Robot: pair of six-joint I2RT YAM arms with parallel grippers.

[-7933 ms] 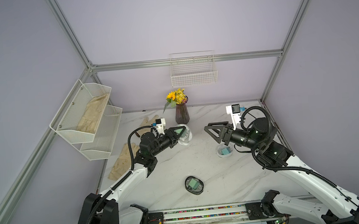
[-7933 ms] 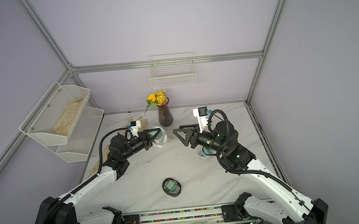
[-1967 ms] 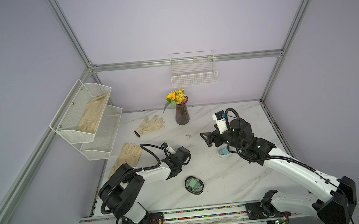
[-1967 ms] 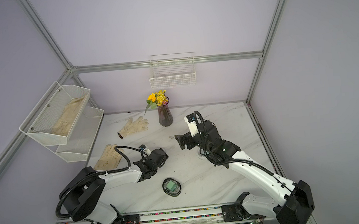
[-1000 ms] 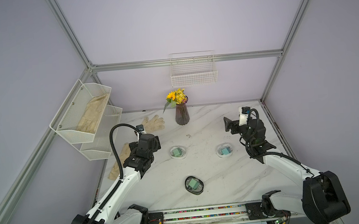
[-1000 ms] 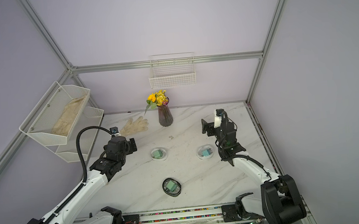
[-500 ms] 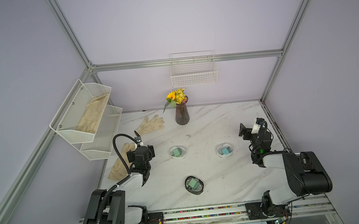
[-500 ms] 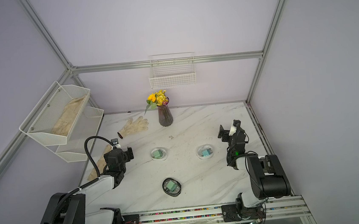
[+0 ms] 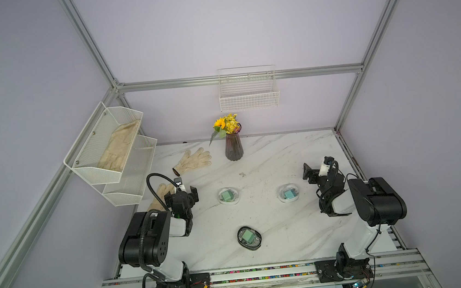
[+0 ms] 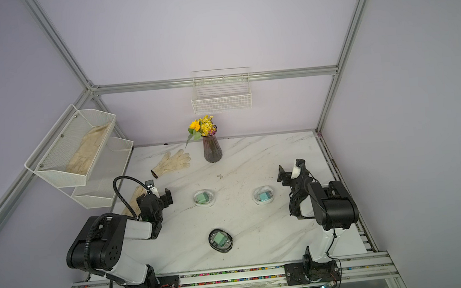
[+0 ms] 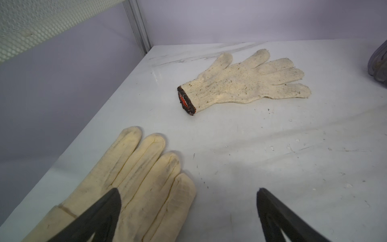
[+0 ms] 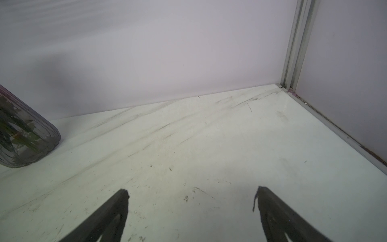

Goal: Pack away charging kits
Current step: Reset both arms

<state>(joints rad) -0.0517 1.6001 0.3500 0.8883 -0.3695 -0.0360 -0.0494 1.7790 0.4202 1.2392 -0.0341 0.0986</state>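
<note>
Three oval cases lie shut on the marble table, each with a green or teal cube plug showing inside. In both top views there is a clear case left of centre (image 9: 229, 196) (image 10: 204, 198), a clear case right of centre (image 9: 288, 193) (image 10: 263, 195), and a black-rimmed case near the front (image 9: 249, 237) (image 10: 220, 240). My left gripper (image 9: 181, 191) (image 11: 188, 197) is open at the left side, over a cream glove's fingertips, with nothing held. At the right side my right gripper (image 9: 318, 165) (image 12: 191, 193) is also open, over bare table. Neither wrist view shows a case.
A smooth cream glove (image 11: 136, 178) lies under my left gripper, and a knitted glove (image 11: 247, 83) lies beyond it. A vase of flowers (image 9: 233, 147) stands at the back centre. A wire basket (image 9: 248, 94) hangs on the back wall. On the left wall, a tiered mesh shelf (image 9: 83, 166) holds another glove.
Both arms have drawn back from the table's middle and folded up at its left and right sides. The three cases have stayed where they lay a second ago.
</note>
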